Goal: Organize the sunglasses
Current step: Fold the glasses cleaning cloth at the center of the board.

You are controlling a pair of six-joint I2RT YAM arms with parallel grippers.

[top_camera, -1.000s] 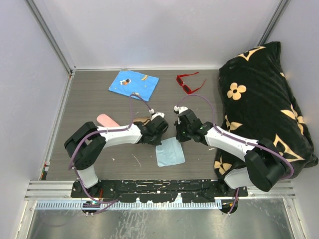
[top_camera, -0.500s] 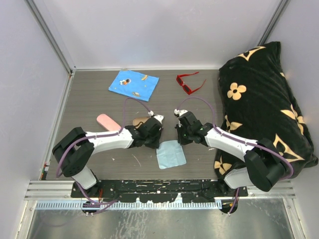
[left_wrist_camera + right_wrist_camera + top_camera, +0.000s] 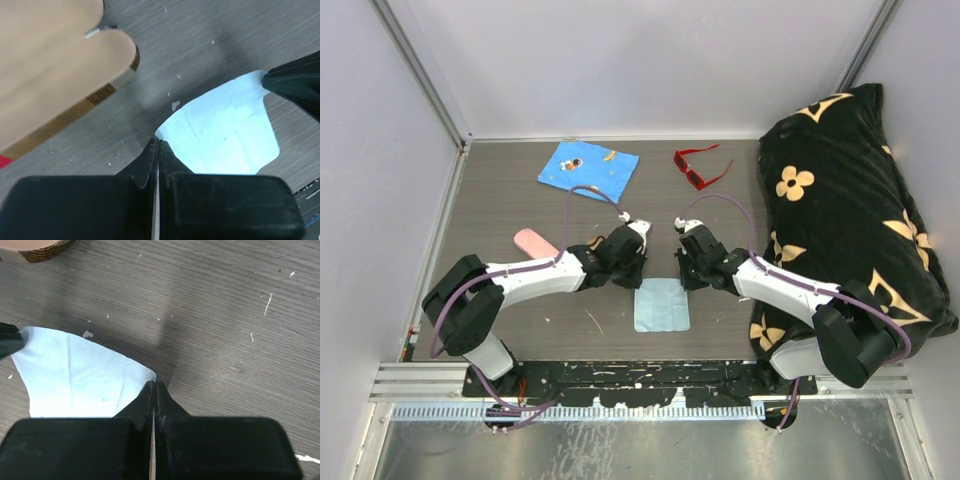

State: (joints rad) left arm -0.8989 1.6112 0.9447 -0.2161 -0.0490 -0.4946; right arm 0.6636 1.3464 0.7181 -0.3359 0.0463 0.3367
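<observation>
I log the left gripper (image 3: pixel 156 150) and right gripper (image 3: pixel 154 389) each clamped on a blue cloth (image 3: pixel 661 306) corner, while the red sunglasses (image 3: pixel 694 177) lie apparently untouched, not yet organized.

On the grey counter (image 3: pixel 500 200) I count one pair of red angular plastic sunglasses (image 3: pixel 700 166), two cloths (bright blue printed cloth (image 3: pixel 588 168), plain pale blue cloth (image 3: pixel 661 304)), two cases (pink oval case (image 3: pixel 533 242), tan-lined brown case (image 3: pixel 50 65)) and one black flowered cushion (image 3: pixel 850 190).

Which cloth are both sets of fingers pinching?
The plain light-blue cloth at the front, pinched at its far corners; the patterned blue cloth lies untouched at the back.
</observation>
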